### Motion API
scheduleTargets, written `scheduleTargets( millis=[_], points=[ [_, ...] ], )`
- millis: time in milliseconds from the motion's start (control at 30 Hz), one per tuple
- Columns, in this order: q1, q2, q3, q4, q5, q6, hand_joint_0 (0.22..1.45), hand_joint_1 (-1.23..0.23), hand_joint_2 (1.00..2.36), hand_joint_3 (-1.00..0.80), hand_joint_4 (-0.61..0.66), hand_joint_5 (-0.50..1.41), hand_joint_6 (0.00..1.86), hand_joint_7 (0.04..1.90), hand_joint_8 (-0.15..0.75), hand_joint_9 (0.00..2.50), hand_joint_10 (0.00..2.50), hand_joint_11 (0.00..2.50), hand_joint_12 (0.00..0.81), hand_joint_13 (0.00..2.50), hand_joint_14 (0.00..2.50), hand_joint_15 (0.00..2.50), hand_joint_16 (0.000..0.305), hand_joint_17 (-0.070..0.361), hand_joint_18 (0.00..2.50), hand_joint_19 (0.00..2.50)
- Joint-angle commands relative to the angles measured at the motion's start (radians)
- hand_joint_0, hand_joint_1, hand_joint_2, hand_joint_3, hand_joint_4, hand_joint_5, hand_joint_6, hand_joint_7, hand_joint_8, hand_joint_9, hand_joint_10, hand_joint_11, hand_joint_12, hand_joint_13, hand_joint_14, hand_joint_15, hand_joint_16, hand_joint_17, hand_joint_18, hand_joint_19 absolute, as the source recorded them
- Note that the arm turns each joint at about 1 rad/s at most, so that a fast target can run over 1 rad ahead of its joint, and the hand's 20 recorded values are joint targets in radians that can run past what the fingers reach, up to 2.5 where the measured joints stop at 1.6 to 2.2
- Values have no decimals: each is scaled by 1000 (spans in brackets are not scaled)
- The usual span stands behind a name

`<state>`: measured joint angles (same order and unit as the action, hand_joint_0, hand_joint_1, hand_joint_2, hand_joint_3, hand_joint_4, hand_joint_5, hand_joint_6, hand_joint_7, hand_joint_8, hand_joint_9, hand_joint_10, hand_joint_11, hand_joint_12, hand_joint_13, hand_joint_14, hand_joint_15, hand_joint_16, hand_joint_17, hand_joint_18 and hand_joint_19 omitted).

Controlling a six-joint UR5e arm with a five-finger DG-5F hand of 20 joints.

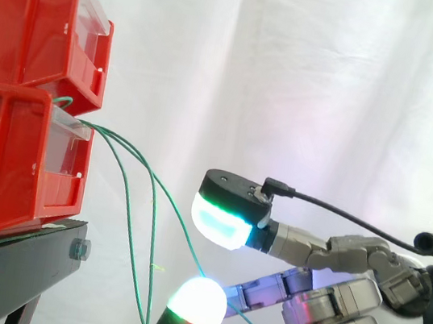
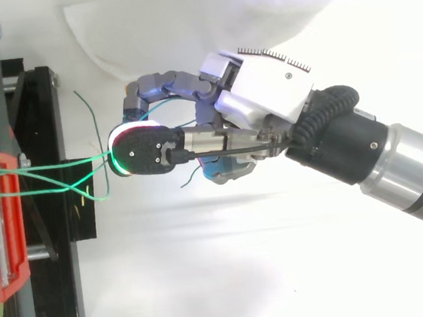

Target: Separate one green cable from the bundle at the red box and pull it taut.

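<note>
side: my hand (image 1: 343,299) at right, fingertips apart at one green cable (image 1: 169,197) sloping down from the red bins (image 1: 4,163) at left; other cables (image 1: 135,272) hang slack | top: cables cross over the black stand (image 2: 51,221) | room: white curtain (image 1: 334,82) behind

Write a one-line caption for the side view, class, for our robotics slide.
Robot hand at green cables hanging from stacked red bins on a black stand, before a white curtain.
</note>
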<state>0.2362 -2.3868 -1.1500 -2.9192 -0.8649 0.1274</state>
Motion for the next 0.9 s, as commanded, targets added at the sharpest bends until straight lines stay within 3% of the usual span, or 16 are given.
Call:
scheduleTargets(
  millis=[0,33,67,100,200,333,633,867],
  points=[
    [-5,0,24,-5,0,-31,427,-486,1000,-500,250,90,536,1419,336,2305,28,1855,454,1881,469,1616,79,177,1552,1003],
    [-6,0,32,-8,-2,-45,426,-483,1000,-500,253,91,536,1419,339,2304,29,1873,455,1882,470,1614,79,178,1554,1001],
    [-11,0,49,-17,-3,-97,426,-481,1000,-500,254,91,536,1418,328,2304,29,1872,454,1882,469,1617,79,178,1554,1001],
    [-11,0,49,-17,-3,-97,425,-479,1000,-500,253,91,536,1420,338,2309,29,1843,451,1882,471,1614,79,178,1555,999],
    [-21,0,84,-21,-5,-226,425,-479,1000,-500,253,91,535,1420,336,2308,29,1859,451,1879,470,1626,79,178,1557,1001],
    [-31,0,95,-18,-5,-330,427,-482,1000,-500,255,90,535,1420,332,2306,29,1860,456,1876,471,1622,79,178,1554,1001],
    [-21,0,95,-18,-2,-371,441,-490,1000,-500,249,88,540,1410,335,2298,29,1855,447,1862,480,1623,77,174,1535,1014],
    [-20,1,95,-21,4,-370,442,-489,1000,-500,247,87,539,1416,325,2293,28,1853,446,1859,480,1615,77,173,1529,1014]
  ],
)
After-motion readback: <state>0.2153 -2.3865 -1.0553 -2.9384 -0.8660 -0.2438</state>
